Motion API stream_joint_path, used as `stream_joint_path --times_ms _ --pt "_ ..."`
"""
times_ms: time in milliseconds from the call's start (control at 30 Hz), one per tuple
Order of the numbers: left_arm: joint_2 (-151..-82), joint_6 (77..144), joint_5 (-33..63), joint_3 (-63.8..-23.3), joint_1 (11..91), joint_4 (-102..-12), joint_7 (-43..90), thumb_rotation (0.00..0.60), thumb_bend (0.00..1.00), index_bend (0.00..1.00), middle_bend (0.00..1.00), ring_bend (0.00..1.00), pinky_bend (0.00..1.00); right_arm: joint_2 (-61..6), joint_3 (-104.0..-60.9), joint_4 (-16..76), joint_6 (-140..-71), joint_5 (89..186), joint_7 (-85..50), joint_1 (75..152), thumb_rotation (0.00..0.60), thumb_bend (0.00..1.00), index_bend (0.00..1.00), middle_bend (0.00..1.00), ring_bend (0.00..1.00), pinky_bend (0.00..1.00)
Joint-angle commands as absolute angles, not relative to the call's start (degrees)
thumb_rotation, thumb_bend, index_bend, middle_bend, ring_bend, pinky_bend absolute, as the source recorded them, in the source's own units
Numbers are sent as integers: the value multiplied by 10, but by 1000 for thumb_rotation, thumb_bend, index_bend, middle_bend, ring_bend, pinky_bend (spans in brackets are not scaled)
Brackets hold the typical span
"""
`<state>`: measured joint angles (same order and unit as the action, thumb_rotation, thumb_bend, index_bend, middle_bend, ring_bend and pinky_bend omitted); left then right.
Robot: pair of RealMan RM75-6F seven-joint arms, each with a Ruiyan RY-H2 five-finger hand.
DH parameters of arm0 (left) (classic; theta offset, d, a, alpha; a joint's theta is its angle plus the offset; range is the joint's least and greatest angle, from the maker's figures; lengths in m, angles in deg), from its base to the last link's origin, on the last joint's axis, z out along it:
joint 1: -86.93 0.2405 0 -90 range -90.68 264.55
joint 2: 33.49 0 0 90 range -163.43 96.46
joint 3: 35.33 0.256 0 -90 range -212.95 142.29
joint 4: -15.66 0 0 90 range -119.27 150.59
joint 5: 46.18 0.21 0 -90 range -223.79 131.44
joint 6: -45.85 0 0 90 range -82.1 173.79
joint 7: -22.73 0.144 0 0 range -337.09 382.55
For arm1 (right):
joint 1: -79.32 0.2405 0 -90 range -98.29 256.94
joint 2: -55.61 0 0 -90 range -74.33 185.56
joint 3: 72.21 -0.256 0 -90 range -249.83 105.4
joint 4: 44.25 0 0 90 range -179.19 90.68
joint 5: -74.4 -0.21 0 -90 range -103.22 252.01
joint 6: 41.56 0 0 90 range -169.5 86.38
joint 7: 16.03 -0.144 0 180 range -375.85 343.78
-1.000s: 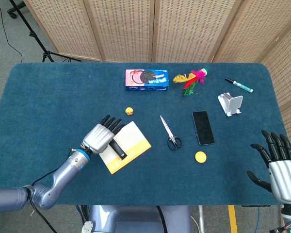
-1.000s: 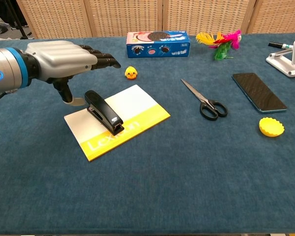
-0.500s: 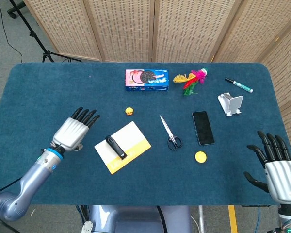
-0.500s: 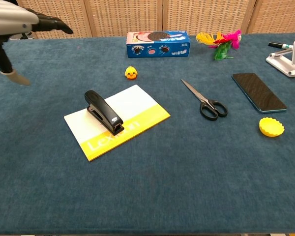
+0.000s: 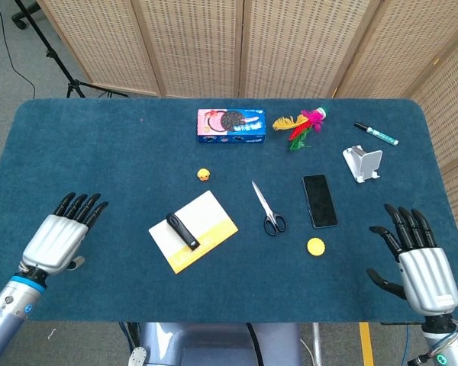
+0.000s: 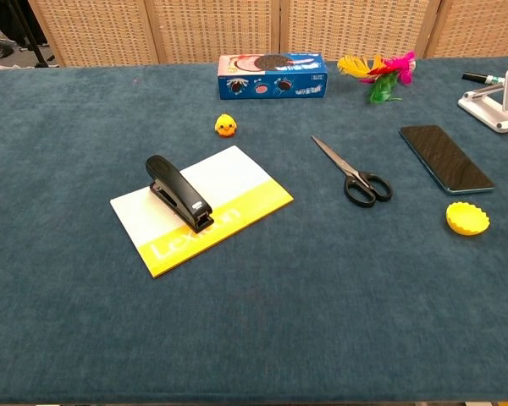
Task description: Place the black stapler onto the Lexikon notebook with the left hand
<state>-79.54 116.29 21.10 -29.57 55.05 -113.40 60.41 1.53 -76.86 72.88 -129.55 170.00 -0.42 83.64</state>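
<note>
From the head view, your black stapler lies flat on the Lexikon notebook, a thin rectangular pad with a white upper face and a glossy yellow band along its near edge, set askew on the napped blue cloth of the table. The stapler is a slim, smooth plastic bar; its long axis runs diagonally, from upper left to lower right in this view, roughly across the notebook's width. Your left hand rests over the table's near left edge, well apart from the notebook, holding nothing, its dark fingers extended side by side from a grey ribbed back. Your right hand sits at the near right edge, also empty, fingers fanned and thumb out. Compared with a second ago, your left hand has let go and drawn back from above the notebook to the table edge, while the stapler has stayed where you set it; your right hand has crept slightly inward. From the chest view, neither hand shows. The stapler sits on the notebook with its rounded hinged end toward the far left and its squared front end pointing near right, just reaching the yellow strip beside the pale lettering. A second ago your left hand filled the upper left of this view; now it is gone.
</note>
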Motion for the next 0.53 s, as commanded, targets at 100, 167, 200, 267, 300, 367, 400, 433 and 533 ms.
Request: stream_joint_path --times_ms 100,167,200,267,300,367,400,433,533 --pt "-783 1198 239 -277 592 -1150 613 600 36 0 0 0 0 11 -772 730 -1292 1700 -8 842 600 208 257 57 0 20" --pt "-782 1208 249 -271 608 -1155 608 600 39 0 0 0 0 9 -772 730 -1291 1700 -9 843 600 208 257 57 0 20" --pt "-780 1213 251 -268 615 -1157 606 600 41 0 0 0 0 9 -772 730 -1291 1700 -9 843 600 208 257 57 0 20" --pt "-774 1221 258 -262 630 -1164 603 600 45 0 0 0 0 8 -772 731 -1290 1701 -9 844 600 208 257 57 0 20" --pt "-772 1229 264 -259 640 -1168 599 600 47 0 0 0 0 9 -771 732 -1290 1703 -9 844 600 208 257 57 0 20" --pt "-771 1241 275 -257 654 -1172 591 600 48 0 0 0 0 9 -770 733 -1290 1706 -8 844 600 208 257 57 0 20" --pt "-770 1248 284 -255 662 -1173 588 600 49 0 0 0 0 10 -768 735 -1290 1707 -8 843 600 208 257 57 0 20" --pt "-770 1256 297 -252 672 -1175 584 600 50 0 0 0 0 10 -767 736 -1291 1710 -7 843 600 208 257 57 0 20" --pt "-771 1271 329 -246 694 -1174 572 600 52 0 0 0 0 11 -764 739 -1291 1715 -5 841 600 208 257 57 0 20"
